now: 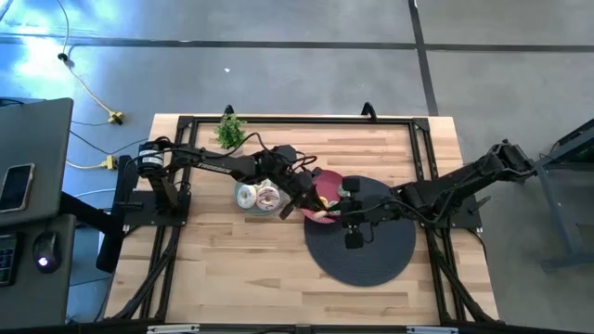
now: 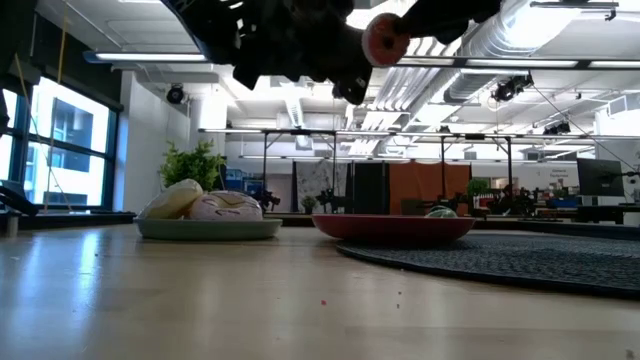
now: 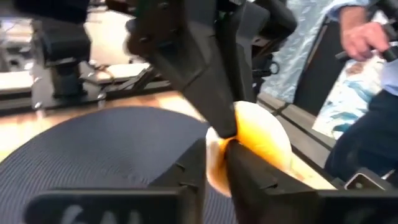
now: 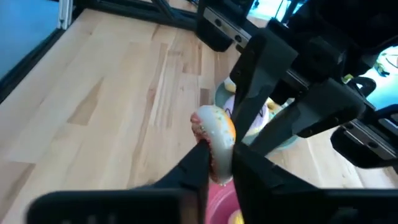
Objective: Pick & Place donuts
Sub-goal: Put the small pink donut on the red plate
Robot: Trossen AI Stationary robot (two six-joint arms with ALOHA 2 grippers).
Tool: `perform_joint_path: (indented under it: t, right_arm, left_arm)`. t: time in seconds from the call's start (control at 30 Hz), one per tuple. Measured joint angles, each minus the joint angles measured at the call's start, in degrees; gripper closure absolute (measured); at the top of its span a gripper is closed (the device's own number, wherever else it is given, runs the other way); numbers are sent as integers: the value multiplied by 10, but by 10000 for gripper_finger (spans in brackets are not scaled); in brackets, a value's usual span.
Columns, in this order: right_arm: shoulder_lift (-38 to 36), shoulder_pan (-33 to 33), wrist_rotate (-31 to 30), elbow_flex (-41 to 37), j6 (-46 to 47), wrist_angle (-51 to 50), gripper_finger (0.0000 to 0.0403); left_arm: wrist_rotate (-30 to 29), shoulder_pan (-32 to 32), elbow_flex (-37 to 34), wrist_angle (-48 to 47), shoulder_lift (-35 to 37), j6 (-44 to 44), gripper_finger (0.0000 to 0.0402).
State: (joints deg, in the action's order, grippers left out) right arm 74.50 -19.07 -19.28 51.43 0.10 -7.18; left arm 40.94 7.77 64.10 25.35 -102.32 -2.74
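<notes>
Orange-iced donut [image 4: 214,134] hangs in the air above the pink plate [image 1: 327,183], held between both tools at the middle of the desk [image 1: 232,269]. Left tool [image 1: 313,206] reaches in from the left arm and right tool [image 1: 334,211] from the right arm; the two meet over the near edge of the plate, where it overlaps the black round mat [image 1: 371,255].

Right wrist view: right tool's two dark fingers [image 4: 198,163] are clenched on the lower rim of the donut, which stands on edge. Left tool's fingers come from the opposite side and press on the same ring. Left wrist view: left tool's fingers [image 3: 239,168] are closed on the orange donut [image 3: 258,140], with the other tool's finger touching it from beyond.

Low view: donut [image 2: 384,38] appears as a small orange-pink disc well above the desk surface, among the dark arm parts. Pink plate [image 2: 392,227] sits on the mat [image 2: 520,262]; a small pale-green item [image 2: 440,211] lies in it, type not resolvable.

Grey-green plate [image 2: 208,228] stands just left of the pink plate, carrying a white-iced donut [image 2: 172,198] and a pink-iced donut [image 2: 225,206], touching each other. A small green plant [image 1: 229,130] stands near the far edge of the desk. A person's hand [image 3: 360,34] shows beyond the desk in the left wrist view.
</notes>
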Motion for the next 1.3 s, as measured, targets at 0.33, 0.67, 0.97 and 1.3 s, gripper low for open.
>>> perform_joint_path:
  t: [0.33, 0.67, 0.97, 1.3]
  right_arm:
    - [1, -1, -16, 0, 138, -78, 391]
    - [13, 167, 93, -27, 332, -175, 394]
    - [134, 300, 245, -38, 296, -98, 373]
    - [154, 329, 241, -37, 273, -115, 338]
  left_arm:
    - [-30, 13, 0, -106, 5, -47, 205]
    - [-227, -6, 1, -231, 159, -226, 165]
    - [-405, -87, 0, -331, 277, -286, 165]
    - [-490, -124, 0, -389, 321, -285, 165]
